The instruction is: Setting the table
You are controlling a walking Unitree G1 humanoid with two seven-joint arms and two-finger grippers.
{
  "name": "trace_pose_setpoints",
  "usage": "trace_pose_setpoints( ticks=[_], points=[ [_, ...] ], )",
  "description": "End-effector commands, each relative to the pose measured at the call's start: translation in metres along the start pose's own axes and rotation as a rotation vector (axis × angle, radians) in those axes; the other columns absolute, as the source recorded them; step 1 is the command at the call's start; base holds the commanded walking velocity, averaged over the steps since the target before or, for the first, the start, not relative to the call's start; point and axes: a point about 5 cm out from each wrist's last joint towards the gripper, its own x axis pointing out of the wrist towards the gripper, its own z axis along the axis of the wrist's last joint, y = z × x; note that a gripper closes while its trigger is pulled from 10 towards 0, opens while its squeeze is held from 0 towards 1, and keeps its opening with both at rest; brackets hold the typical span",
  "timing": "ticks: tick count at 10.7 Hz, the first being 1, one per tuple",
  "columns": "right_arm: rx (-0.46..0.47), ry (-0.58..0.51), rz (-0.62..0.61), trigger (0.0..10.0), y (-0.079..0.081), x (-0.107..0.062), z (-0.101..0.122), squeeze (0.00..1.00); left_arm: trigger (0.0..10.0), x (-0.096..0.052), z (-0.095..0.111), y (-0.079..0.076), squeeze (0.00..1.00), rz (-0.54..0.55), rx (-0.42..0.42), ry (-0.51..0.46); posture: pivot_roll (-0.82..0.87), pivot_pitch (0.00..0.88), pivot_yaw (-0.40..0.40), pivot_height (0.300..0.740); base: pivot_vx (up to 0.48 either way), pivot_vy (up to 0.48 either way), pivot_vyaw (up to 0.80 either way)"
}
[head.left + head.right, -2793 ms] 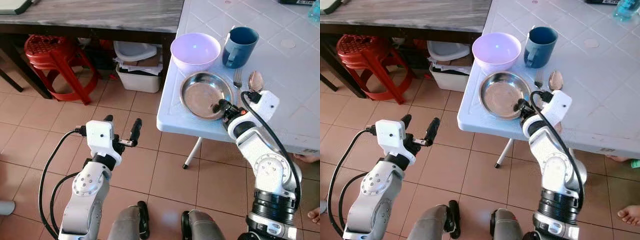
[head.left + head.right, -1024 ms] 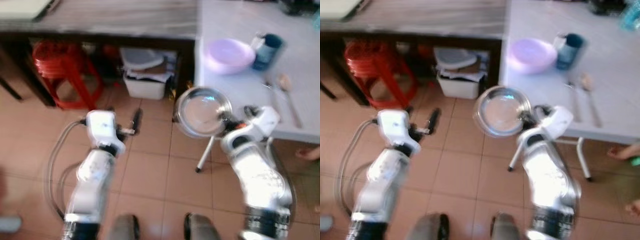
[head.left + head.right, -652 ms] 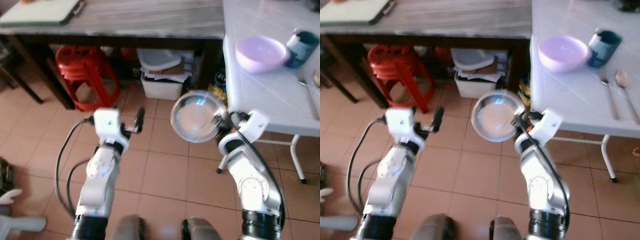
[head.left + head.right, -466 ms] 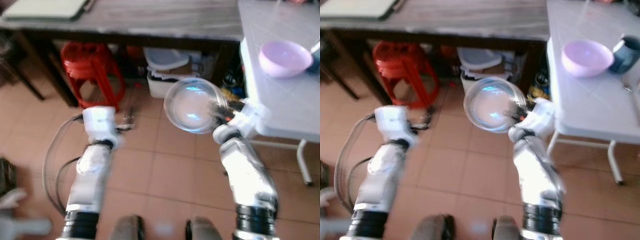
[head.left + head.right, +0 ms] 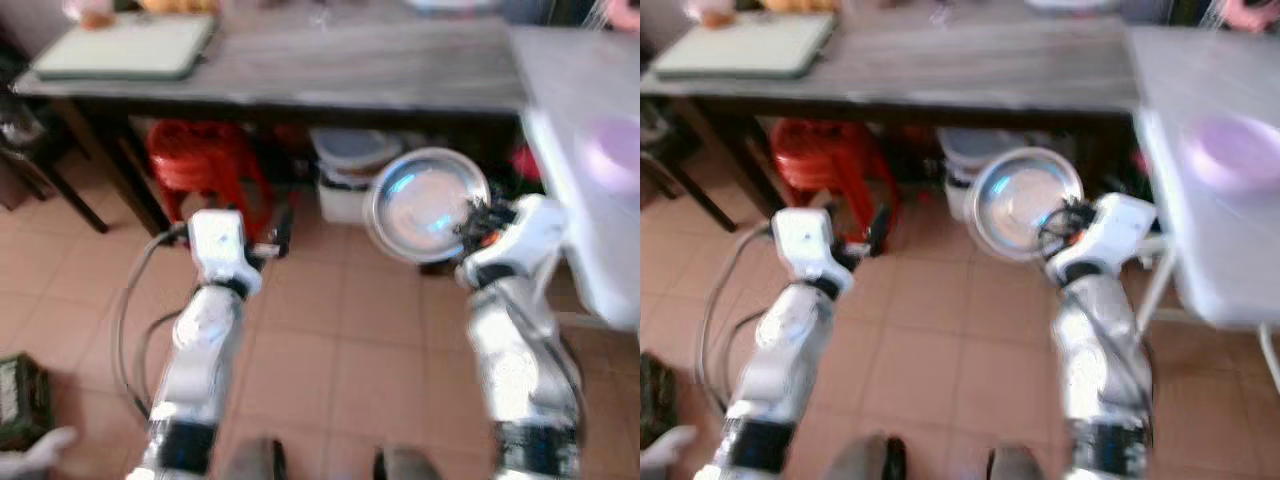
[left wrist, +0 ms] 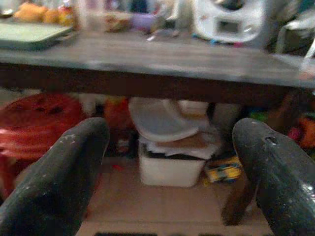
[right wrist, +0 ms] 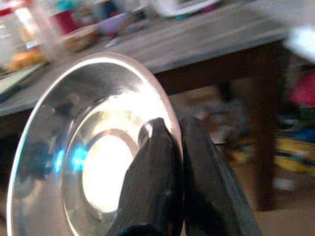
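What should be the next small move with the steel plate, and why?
Probably carry it forward over the dark wooden table. The right tool pinches the steel plate by its rim, in the air higher than the table top, above the floor.

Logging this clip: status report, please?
Right end effector shut on steel plate rim, held off the white table. Left end effector open, empty. Dark table ahead, red stool and bin beneath.

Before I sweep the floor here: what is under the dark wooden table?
Under the dark wooden table stand a red plastic stool and a white bin with a lid and papers on top. The steel plate in the right end effector covers what lies behind it.
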Motion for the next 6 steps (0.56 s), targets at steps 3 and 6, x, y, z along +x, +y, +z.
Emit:
trace_pose_setpoints(
  ticks=[3, 6],
  points=[
    [-0.025, -0.050, -0.018, 0.0, -0.0054, 0.0044, 0.0073, 0.00, 10.0, 0.0024, 0.0012, -0.0065, 0.00, -0.034, 0.013, -0.013, -0.06, 0.107, 0.070, 0.740, 0.396, 0.212, 0.00],
    [-0.029, -0.059, -0.023, 0.0, -0.0043, 0.0057, 0.0077, 0.00, 10.0, -0.0009, -0.0001, -0.0138, 0.00, -0.061, 0.007, -0.007, -0.06, 0.111, 0.074, 0.740, 0.480, 0.000, 0.00]
  ],
)
